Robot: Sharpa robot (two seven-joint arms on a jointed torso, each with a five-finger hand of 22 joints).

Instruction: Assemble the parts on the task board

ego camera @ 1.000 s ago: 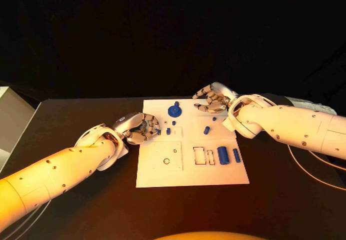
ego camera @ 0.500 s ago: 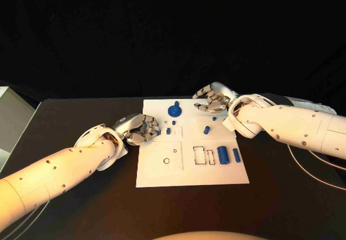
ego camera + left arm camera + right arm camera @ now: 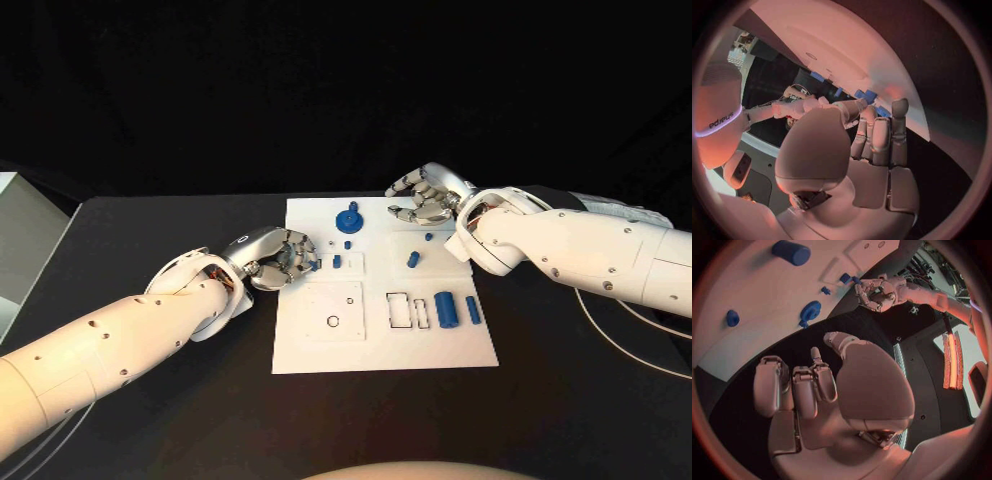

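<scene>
The black table (image 3: 159, 400) carries the flat white task board (image 3: 382, 350) at its middle. The left hand (image 3: 277, 257) hovers at the board's left edge, fingers curled on a small blue part; the right hand (image 3: 426, 197) sits over the far edge (likewise curled, but empty). Small blue plastic parts (image 3: 447, 307) lie on the board's right and far areas.

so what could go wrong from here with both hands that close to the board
1. The left hand sits with curled fingers at the task board's left edge; reaching in, it might nudge the small blue parts close by.
2. The right hand hovers over the far edge beside the round blue part; a low sweep could knock it.
3. The large blue cylinder lies on its side and may roll if the board is bumped.
</scene>
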